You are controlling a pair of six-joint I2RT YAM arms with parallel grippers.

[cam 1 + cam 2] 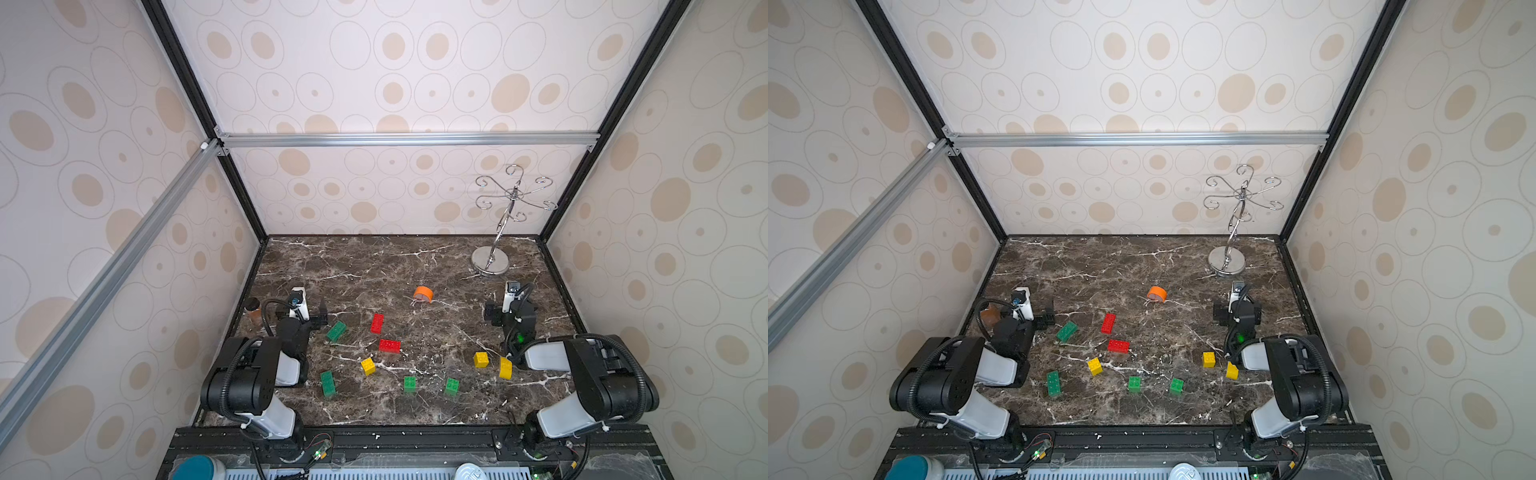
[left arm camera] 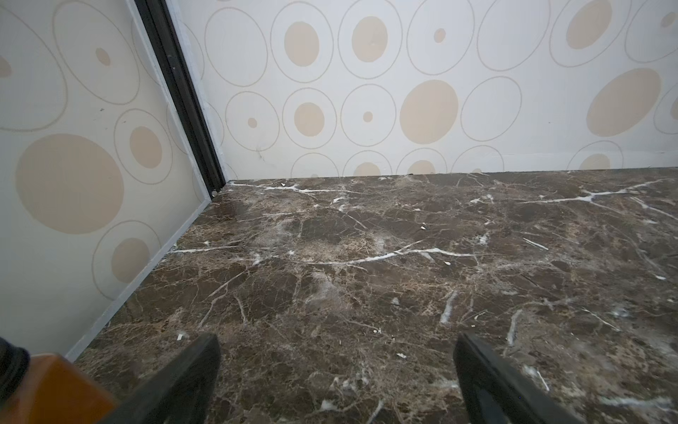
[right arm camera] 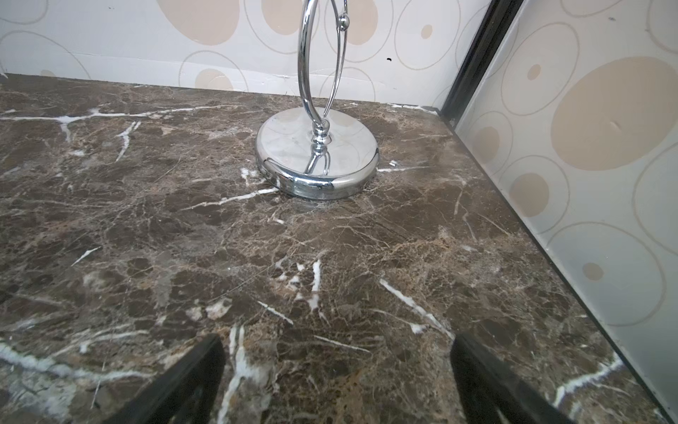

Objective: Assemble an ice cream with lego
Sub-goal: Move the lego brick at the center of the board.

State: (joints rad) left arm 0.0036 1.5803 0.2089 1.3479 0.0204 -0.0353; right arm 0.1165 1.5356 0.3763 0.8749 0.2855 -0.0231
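The lego lies loose on the dark marble table in both top views. At the back is an orange round piece. Mid-table sit two red oblong bricks and a green oblong. Nearer the front are a second green oblong, a yellow square and two green squares. A yellow square and a yellow dome piece lie by the right arm. My left gripper and right gripper are open over bare marble, holding nothing.
A brown jar stands by the left wall, close beside my left gripper. A chrome hook stand occupies the back right corner, just beyond my right gripper. Papered walls close the table on three sides.
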